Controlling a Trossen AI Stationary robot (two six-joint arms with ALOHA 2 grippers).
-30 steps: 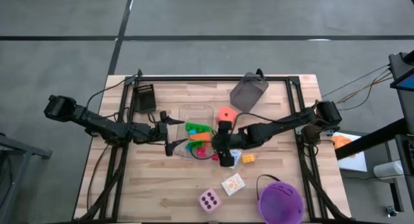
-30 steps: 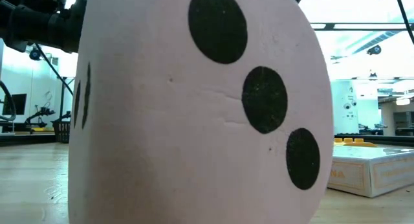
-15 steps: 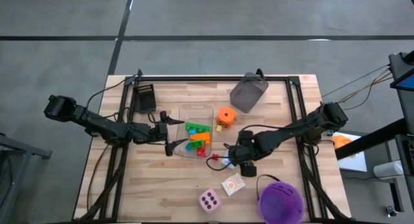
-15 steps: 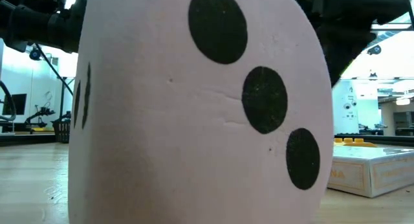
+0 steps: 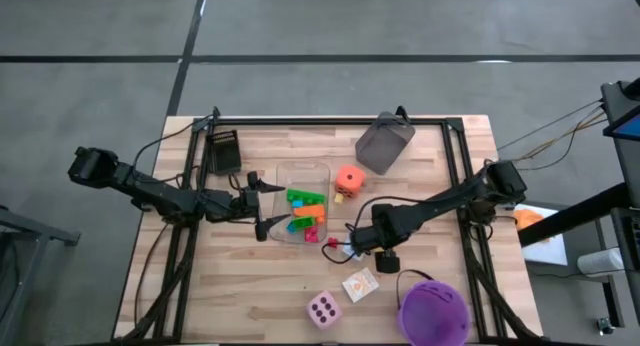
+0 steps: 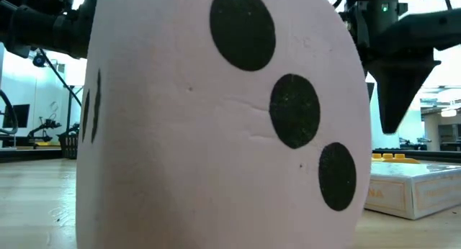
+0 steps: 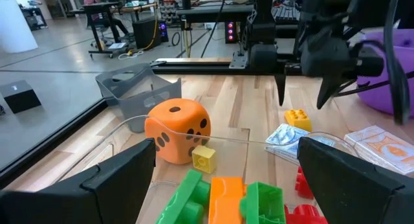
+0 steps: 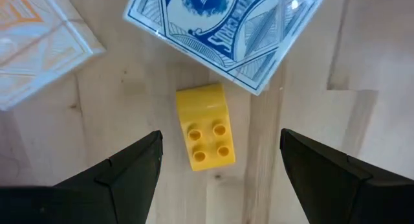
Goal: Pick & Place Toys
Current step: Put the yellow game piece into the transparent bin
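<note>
A yellow brick [image 8: 206, 134] lies flat on the wooden table, studs up. My right gripper [image 8: 223, 180] hangs over it, pointing down and open, one finger on either side without touching; it also shows in the left wrist view [image 7: 303, 98]. A blue-patterned card [image 8: 223, 30] and an orange-and-white card [image 8: 32, 36] lie beside the brick. My left gripper [image 5: 272, 206] waits open at the left edge of the clear tray [image 5: 303, 169], which holds green, orange and red bricks [image 7: 226, 198]. An orange die [image 5: 348, 178] sits by the tray, and a pink die [image 5: 323, 308] nearer the front.
A purple bucket [image 5: 432, 308] stands at the front right and a grey bin [image 5: 384, 141] at the back. A small black box [image 5: 223, 151] sits at the back left. The pink die [image 6: 216, 119] blocks most of the low view.
My right gripper has left the tray's right edge and gone toward the table's right and near edges, sinking a little. It has tipped from slanting to pointing straight down, and now stands over the yellow brick. Its fingers have come into the low view.
</note>
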